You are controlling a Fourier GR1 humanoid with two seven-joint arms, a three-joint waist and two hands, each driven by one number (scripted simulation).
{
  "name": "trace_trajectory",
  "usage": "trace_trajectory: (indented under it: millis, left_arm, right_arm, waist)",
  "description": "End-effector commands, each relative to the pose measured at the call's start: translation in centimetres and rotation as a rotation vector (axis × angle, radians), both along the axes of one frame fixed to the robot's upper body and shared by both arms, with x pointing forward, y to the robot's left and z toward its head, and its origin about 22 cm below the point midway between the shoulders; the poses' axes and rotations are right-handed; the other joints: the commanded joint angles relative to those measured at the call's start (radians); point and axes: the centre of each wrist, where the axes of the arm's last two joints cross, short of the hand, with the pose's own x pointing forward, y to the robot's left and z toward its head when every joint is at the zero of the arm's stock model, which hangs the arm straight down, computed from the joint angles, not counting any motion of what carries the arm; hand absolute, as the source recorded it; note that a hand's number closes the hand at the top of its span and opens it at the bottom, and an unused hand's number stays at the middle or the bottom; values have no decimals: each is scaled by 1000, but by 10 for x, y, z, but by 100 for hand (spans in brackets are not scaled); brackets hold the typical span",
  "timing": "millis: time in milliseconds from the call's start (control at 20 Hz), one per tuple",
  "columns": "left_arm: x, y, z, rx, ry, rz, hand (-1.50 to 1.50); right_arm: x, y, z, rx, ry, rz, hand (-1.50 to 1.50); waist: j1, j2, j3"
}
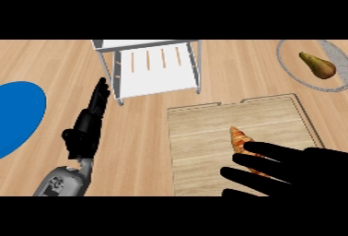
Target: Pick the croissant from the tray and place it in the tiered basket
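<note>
croissant (pixel 239 137) lies on the wooden tray (pixel 204 143), right of the tray's centre, its pointed tip toward the far side, its near end hidden under the right hand (pixel 299 168). right hand comes in from the lower right, fingers straight and spread, lying over the croissant's near part; no curl round it, so open. left hand (pixel 92 120) stands left of the tray, fingers straight and pointing away toward the far side, holding nothing, above bare counter (pixel 142 152). tiered basket (pixel 156 69) sits at the far side, left of centre, white shelf, metal frame. blue plate (pixel 17 115) at the left edge. grey plate (pixel 296 69) far right with a pear (pixel 318 66) on it.
</note>
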Motion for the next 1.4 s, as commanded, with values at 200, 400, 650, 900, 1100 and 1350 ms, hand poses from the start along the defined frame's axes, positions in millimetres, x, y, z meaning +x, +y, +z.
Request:
trace_trajectory:
  millis: [200,400,650,900,1100,1350]
  left_arm:
    - [4,-3,-1,6,-8,8,0]
    - [-6,-6,3,13,-12,8,0]
    - [10,-22,6,2,2,-6,0]
    - [0,3,4,7,-2,-7,0]
    - [-5,-6,3,3,2,4,0]
    - [-3,-14,6,9,-19,-14,0]
  right_arm:
    - [-12,3,-21,-197,-44,-53,-150]
    - [-6,4,-8,-221,-73,-75,-150]
    - [-11,8,-28,-248,-115,-75,-150]
    - [-5,12,-25,-257,-172,-77,-150]
    - [-3,11,-32,-309,-164,-32,-150]
    - [-15,19,-41,-298,-236,78,-150]
  waist:
    - [0,3,1]
    - [2,0,0]
    - [4,5,2]
    - [7,3,1]
    - [13,5,2]
    - [14,7,3]
